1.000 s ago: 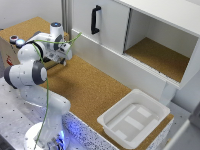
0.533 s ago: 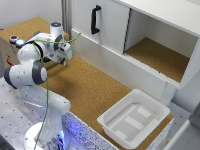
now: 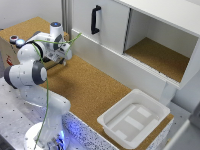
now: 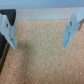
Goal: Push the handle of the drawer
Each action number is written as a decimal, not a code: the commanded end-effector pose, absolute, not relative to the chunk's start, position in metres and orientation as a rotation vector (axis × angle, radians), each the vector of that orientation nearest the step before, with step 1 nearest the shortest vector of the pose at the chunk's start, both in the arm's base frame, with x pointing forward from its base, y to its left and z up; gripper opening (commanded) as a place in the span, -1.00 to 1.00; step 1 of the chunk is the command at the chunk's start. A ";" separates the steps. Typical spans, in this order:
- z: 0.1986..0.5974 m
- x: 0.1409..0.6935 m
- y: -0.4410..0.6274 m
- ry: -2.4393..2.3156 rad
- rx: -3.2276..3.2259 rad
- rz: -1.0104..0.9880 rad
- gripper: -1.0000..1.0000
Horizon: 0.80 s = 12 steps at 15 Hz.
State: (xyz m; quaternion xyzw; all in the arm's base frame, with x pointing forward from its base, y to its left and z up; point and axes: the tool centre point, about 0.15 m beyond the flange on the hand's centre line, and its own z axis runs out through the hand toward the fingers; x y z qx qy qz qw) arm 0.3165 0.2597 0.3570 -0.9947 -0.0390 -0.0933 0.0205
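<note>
A black vertical handle (image 3: pixel 94 19) is fixed to the white cabinet front (image 3: pixel 107 25) at the back of the exterior view. My gripper (image 3: pixel 61 60) hangs low over the cork table (image 3: pixel 95 92) at the exterior view's left, well short of the handle and apart from it. In the wrist view the two pale fingers (image 4: pixel 72 30) stand wide apart over cork with nothing between them, so my gripper (image 4: pixel 41 32) is open and empty. A white panel edge (image 4: pixel 42 14) shows beyond the fingertips.
An open cabinet compartment (image 3: pixel 157 55) with a cork floor lies to the exterior view's right of the handle. A white plastic tray (image 3: pixel 134 119) sits at the table's front right corner. A green cable (image 3: pixel 60 45) loops over the arm. A tan box (image 3: pixel 6 52) stands at the left edge.
</note>
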 end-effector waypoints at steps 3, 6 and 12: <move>0.421 0.384 0.245 -0.088 -3.160 -0.310 1.00; 0.445 0.408 0.229 -0.071 -3.151 -0.316 1.00; 0.509 0.448 0.198 -0.120 -3.111 -0.403 1.00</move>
